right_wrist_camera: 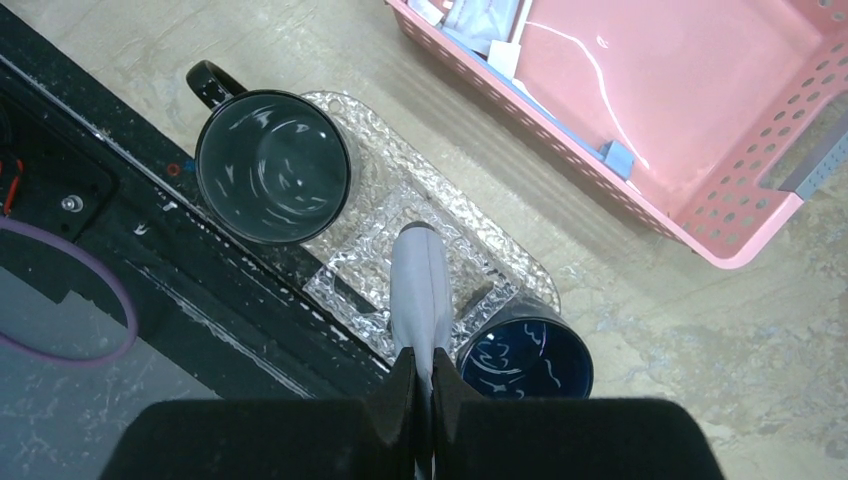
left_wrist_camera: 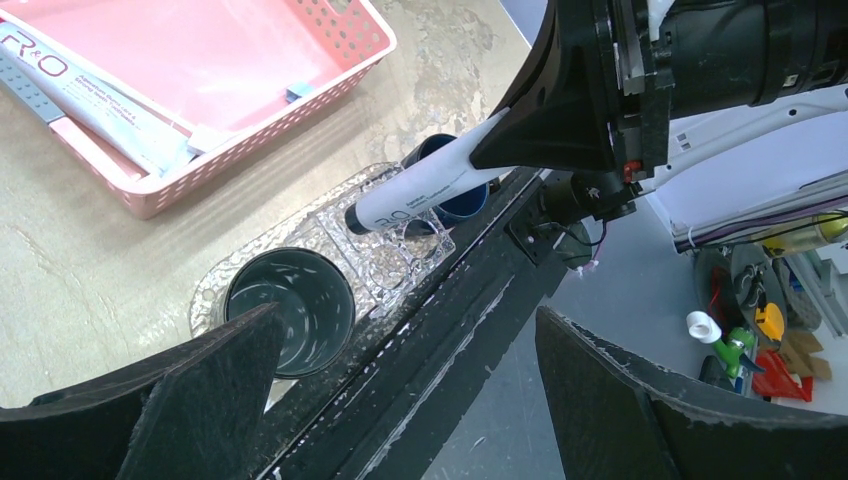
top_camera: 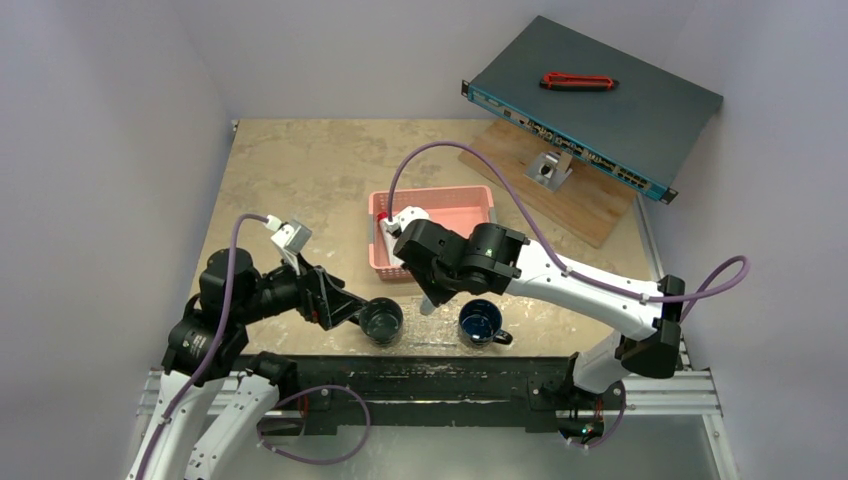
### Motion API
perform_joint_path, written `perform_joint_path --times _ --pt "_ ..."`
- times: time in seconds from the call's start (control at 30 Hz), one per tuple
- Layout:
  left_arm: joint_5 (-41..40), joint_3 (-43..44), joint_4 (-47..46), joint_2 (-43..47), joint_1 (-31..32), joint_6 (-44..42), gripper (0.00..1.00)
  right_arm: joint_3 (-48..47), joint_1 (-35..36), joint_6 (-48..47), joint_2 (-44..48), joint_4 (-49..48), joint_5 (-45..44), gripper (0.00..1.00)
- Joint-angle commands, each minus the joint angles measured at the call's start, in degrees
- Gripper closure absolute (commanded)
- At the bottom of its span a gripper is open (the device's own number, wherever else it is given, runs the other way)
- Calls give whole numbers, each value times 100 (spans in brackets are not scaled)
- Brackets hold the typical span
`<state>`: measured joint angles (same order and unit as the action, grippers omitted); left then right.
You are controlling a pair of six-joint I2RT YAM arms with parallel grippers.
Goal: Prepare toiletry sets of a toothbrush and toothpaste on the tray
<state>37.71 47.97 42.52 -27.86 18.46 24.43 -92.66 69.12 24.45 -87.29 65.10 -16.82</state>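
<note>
My right gripper (right_wrist_camera: 422, 385) is shut on the flat end of a white toothpaste (right_wrist_camera: 420, 285) tube. It holds the tube cap-down over the clear, bumpy tray (right_wrist_camera: 455, 225), between a dark green mug (right_wrist_camera: 272, 165) and a blue mug (right_wrist_camera: 525, 360). In the left wrist view the same tube (left_wrist_camera: 425, 185) slants above the tray (left_wrist_camera: 400, 265). My left gripper (left_wrist_camera: 405, 340) is open and empty, beside the green mug (left_wrist_camera: 290, 310). A second toothpaste (left_wrist_camera: 90, 95) lies in the pink basket (left_wrist_camera: 230, 160). I cannot make out a toothbrush.
The pink basket (top_camera: 450, 205) sits just behind the tray. A network switch (top_camera: 595, 100) with a red tool (top_camera: 578, 81) on it rests on a wooden board (top_camera: 580, 200) at the back right. The black rail (top_camera: 440, 375) runs along the table's near edge.
</note>
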Motion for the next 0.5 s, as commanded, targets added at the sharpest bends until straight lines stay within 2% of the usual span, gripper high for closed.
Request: perform_joint_path --times 0.0,0.47 --pt "20 -15 -78 39 17 -104 5 -40 40 22 -13 -242 35 100" --pt "21 -17 -77 27 26 -105 5 167 40 -19 -229 -447 105 100"
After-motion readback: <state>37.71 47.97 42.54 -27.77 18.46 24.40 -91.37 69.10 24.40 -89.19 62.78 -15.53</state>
